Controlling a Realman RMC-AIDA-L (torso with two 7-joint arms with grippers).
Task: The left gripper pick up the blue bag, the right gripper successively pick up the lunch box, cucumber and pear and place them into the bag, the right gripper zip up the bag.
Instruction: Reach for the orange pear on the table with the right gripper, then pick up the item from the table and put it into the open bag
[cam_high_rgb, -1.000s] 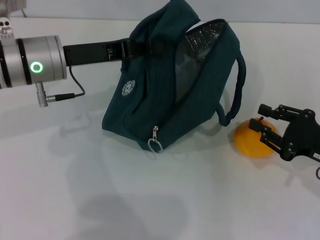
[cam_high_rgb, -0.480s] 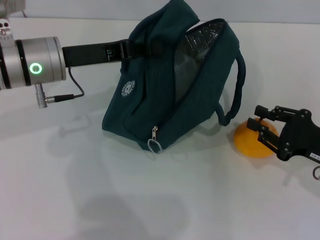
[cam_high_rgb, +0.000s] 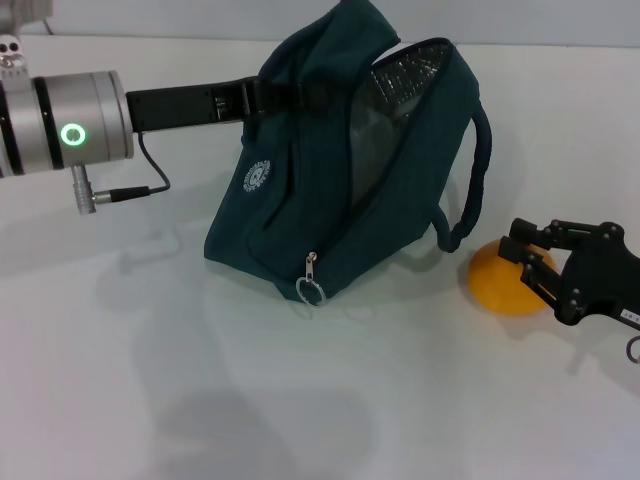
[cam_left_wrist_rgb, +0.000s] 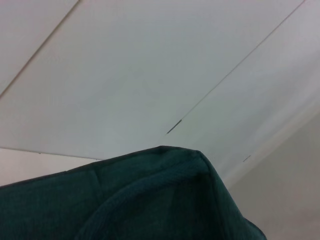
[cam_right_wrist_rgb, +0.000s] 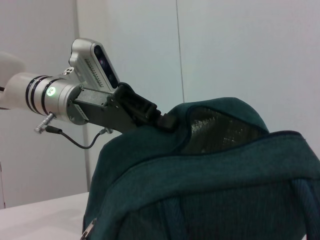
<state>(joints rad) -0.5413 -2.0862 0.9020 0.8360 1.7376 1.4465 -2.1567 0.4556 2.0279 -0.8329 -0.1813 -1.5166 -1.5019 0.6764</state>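
1. My left pincer (cam_high_rgb: 262, 97), black and two-fingered on its silver cylindrical wrist, is clamped on the upper edge of the large dark teal-blue fabric bag (cam_high_rgb: 300, 210), holding that side up so the bag leans with its mouth gaping toward my right.

2. The bag's lower part rests on the white bench (cam_high_rgb: 200, 400). Its silver foil lining (cam_high_rgb: 400, 90) shows through the unzipped opening, and the metal ring pull (cam_high_rgb: 310, 290) hangs at the low end of the zipper.

3. My right pincer (cam_high_rgb: 527, 262), black with linkage bars, is low at the bench, its fingers nearly closed at the round yellow-orange pear (cam_high_rgb: 505, 282), which lies on the bench just beside the bag's dangling loop handle (cam_high_rgb: 475, 180). The fingertips sit over the fruit's near side; I cannot tell whether they are touching it, and the pear is not lifted.

4. I see no clear plastic box or green cucumber on the bench. A pale glossy shape shows inside the opening, though I cannot say what it is, so I judge those two are probably already packed.

5. Progress, as I judge it: bag held, two items likely in. Left to do: close on the pear, carry it into the opening, then draw the zipper shut.
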